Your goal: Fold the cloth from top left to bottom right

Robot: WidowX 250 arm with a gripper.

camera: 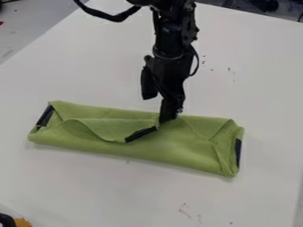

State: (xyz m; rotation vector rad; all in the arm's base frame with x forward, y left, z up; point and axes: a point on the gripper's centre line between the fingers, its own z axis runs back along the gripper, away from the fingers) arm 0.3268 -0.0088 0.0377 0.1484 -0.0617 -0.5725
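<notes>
Spread apart, the fingers of the black gripper hang over the upper middle of the cloth, one raised above its upper edge and the other pointing down, its tip against the green fabric or just over it; which of the two, I cannot tell. Nothing is gripped between them. The arm comes in from the top edge, a thin black cable curving along its side. The cloth lies on the white table, in the lower half of the view, folded into a long band that slants down slightly from left to right. Its upper layers form loose flaps, with a raised, curved edge on the left part and diagonal creases toward the right end. A dark strip runs along the flap's edge near the lower fingertip, and dark patches show at the cloth's left and right ends. Small dark marks are on the table below the cloth. At the bottom left corner are a black object and, just beside it, a yellow-orange piece.
</notes>
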